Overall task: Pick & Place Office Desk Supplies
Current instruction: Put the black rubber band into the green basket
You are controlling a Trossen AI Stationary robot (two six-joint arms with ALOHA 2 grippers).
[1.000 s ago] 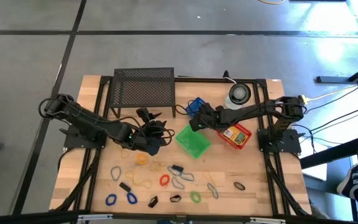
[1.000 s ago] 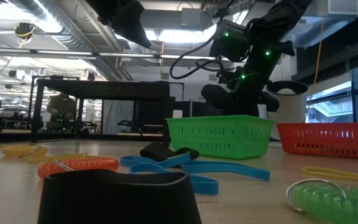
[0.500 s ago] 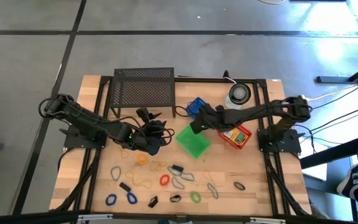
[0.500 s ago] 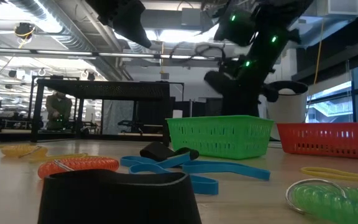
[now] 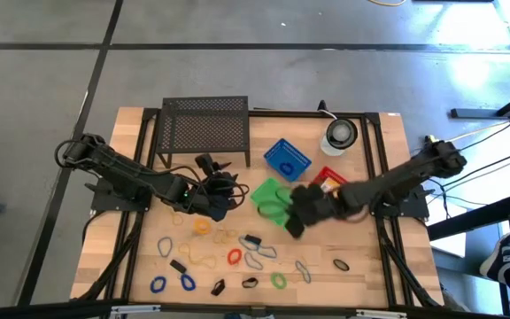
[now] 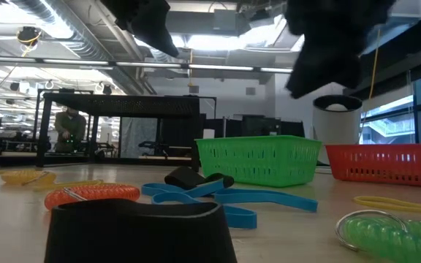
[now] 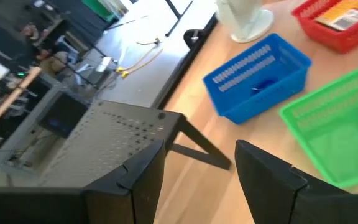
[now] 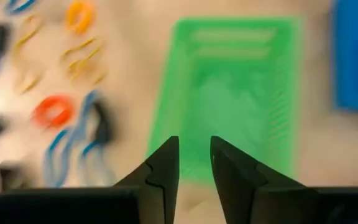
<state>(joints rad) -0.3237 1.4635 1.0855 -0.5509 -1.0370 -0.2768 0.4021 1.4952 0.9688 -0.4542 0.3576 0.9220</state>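
Note:
The office desk supplies lie loose on the near half of the table: an orange coil [image 5: 235, 257], a green coil [image 5: 278, 280], blue loops [image 5: 158, 284], tan bands [image 5: 204, 260] and black clips [image 5: 178, 266]. My right gripper [image 5: 292, 226] hangs blurred above the near edge of the green basket [image 5: 271, 197]. Its fingers [image 8: 194, 155] stand a little apart with nothing between them. My left gripper [image 5: 228, 197] hovers left of the green basket, open [image 7: 197, 168] and empty. A yellow-orange packet [image 7: 347, 15] lies in the red basket [image 7: 328, 31].
The blue basket [image 5: 286, 158] stands far of the green one, the red basket [image 5: 328, 177] to its right. A black mesh rack [image 5: 204, 124] and a round white object [image 5: 339, 133] stand at the far edge. Bare wood shows near the right edge.
My right gripper has swung from over the blue basket toward the table's near edge, as far as the green basket, rising as it went. The blue basket now shows whole. My left arm has kept still.

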